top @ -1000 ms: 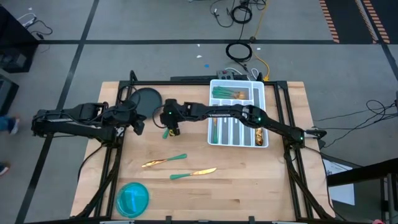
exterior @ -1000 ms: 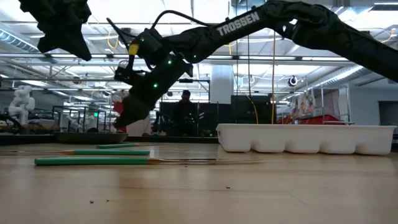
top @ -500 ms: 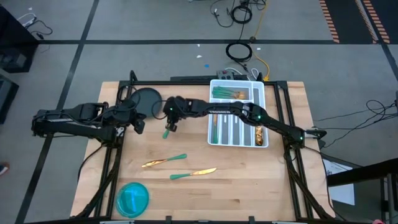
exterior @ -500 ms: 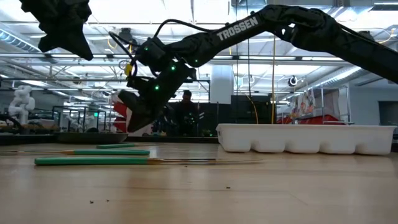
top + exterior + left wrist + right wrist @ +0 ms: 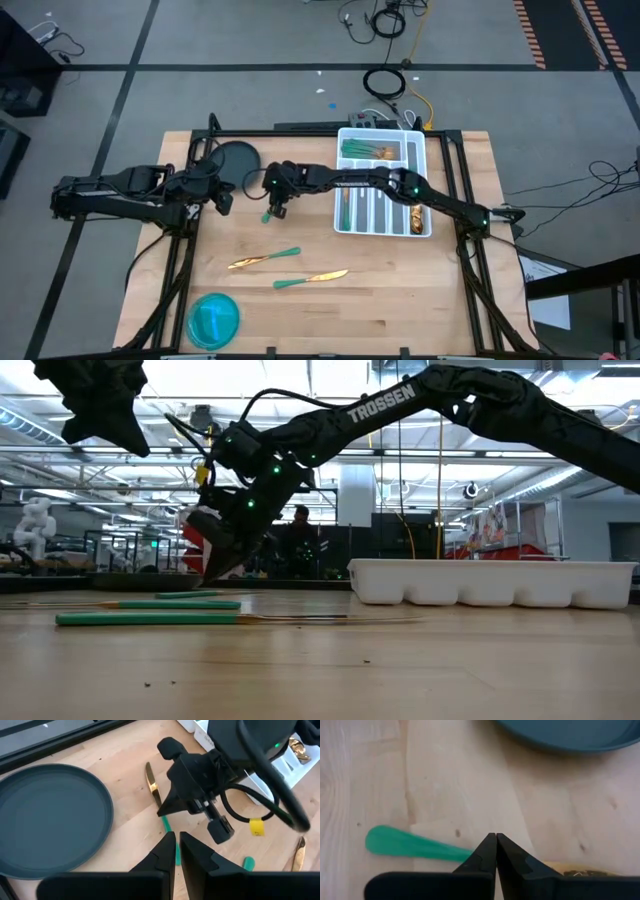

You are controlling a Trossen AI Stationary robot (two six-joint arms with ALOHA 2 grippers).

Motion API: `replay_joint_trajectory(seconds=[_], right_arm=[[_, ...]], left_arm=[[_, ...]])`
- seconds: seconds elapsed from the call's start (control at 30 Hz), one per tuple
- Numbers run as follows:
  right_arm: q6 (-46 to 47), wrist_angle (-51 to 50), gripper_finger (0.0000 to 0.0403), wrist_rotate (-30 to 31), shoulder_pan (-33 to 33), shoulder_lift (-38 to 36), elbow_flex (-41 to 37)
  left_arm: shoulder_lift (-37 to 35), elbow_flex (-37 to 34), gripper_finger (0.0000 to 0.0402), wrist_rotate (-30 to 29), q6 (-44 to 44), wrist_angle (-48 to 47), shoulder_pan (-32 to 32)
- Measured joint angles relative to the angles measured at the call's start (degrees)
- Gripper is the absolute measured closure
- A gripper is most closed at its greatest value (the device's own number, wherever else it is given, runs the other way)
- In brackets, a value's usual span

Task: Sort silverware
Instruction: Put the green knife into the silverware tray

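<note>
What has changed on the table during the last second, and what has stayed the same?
The right gripper came down onto the teal-handled utensil lying near the dark plate, and its fingers closed on the handle. The utensil has not been lifted. The left gripper, the two utensils nearer the front of the table, the blue bowl and the white tray stayed as they were.
</note>
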Motion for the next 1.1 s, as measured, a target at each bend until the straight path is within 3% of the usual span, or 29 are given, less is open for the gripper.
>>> replay_joint_trajectory(seconds=[0.37, 0.9, 1.1], right_arm=[[3.04, 0.98, 0.0402, -2.73, -1.03, 2.51, 0.07], [6.08, -16.32, 0.0403, -2.23, 7.09, -0.63, 0.04], [2.58, -25.04, 0.0403, -3.73, 11.12, -3.16, -0.25]], left_arm=[[0.00, 0.02, 0.0369, 0.00, 0.02, -0.10, 0.01], [0.00, 0.02, 0.0369, 0.85, -1.59, 0.42, 0.02], [0.00, 0.02, 0.0369, 1.45, -1.60, 2.17, 0.00]])
